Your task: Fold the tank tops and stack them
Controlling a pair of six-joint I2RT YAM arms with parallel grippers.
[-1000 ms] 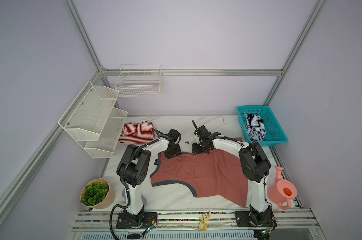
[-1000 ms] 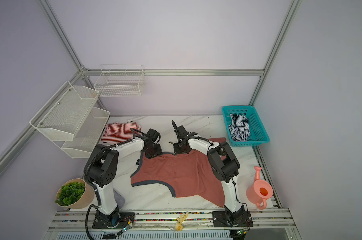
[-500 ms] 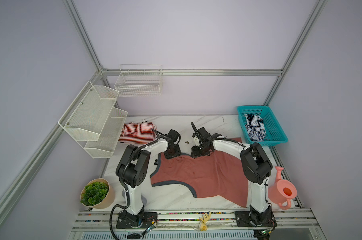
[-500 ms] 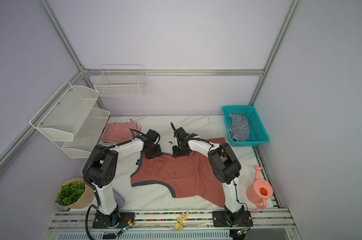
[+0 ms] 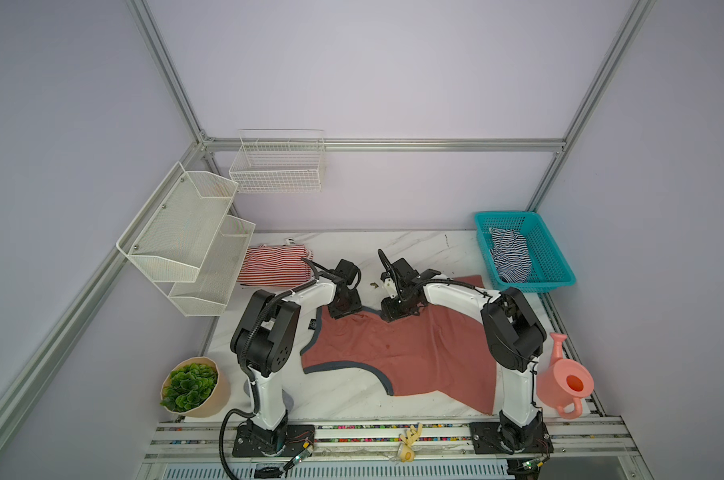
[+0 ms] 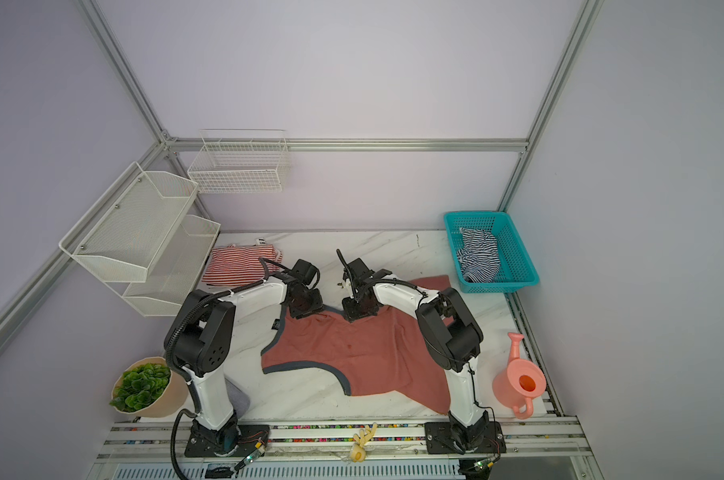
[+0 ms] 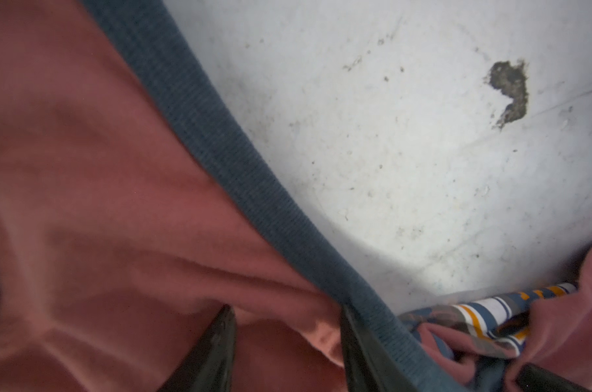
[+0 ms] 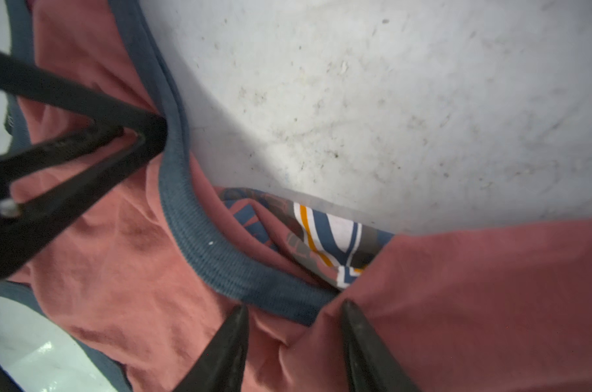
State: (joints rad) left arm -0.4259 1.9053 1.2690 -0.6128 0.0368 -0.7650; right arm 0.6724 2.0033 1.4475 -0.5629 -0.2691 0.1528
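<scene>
At the far armhole: left gripper [image 7: 287, 315] and right gripper [image 8: 294, 309] tips-down, jaws apart, nothing clenched, each straddling bunched cloth of the salmon tank top [image 5: 414, 353] beside its dark trim [image 8: 199, 244]. Badge print [image 8: 325, 230] just beyond right's tips, partly under a flap. Garment spreads back toward the arm bases, wrinkled. Outboard of left: folded red-striped tank top [image 5: 275, 266]. Outboard of right: navy-striped tank top [image 5: 509, 253], crumpled in teal basket [image 5: 559, 266].

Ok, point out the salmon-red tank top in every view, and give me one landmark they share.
Top view: salmon-red tank top spread on the table, centre.
Top view: same place, centre.
Left wrist: close up, beside bare table.
Right wrist: close up, creased.
Landmark: its grey-blue trim, visible in all four.
</scene>
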